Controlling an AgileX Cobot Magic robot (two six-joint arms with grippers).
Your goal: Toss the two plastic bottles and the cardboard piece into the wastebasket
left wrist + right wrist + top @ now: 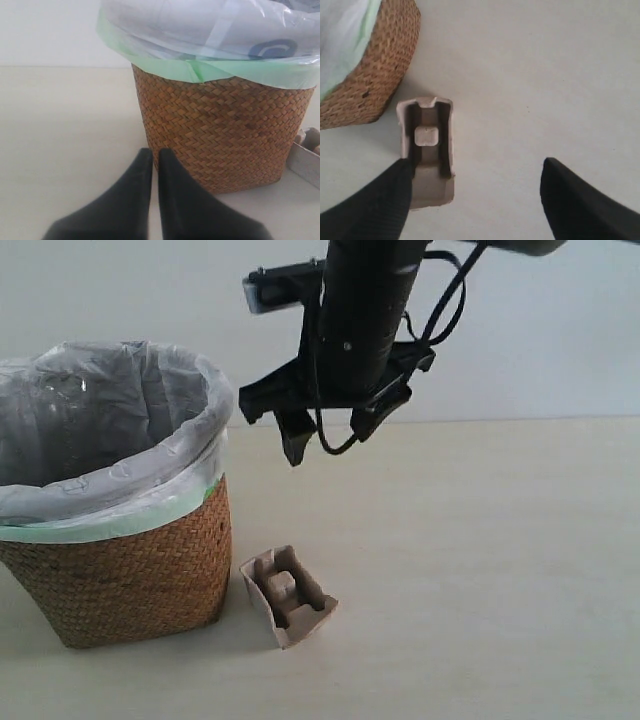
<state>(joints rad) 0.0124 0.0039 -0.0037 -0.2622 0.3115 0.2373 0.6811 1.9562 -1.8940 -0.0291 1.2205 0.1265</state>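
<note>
The wicker wastebasket (130,570) with its white bag stands at the left. Beside its right foot lies the beige cardboard piece (288,595) on the table. My right gripper (328,443) hangs open high above the table, over and a little behind the cardboard. In the right wrist view the cardboard piece (426,150) lies beside one finger of the open right gripper (476,164), with the wastebasket (375,75) close by. My left gripper (155,152) is shut on nothing, just in front of the wastebasket (220,135). Neither plastic bottle shows clearly.
The pale table (480,570) runs bare to the right of the cardboard. A white wall (560,330) rises behind. The cardboard piece (307,155) peeks past the basket at the edge of the left wrist view.
</note>
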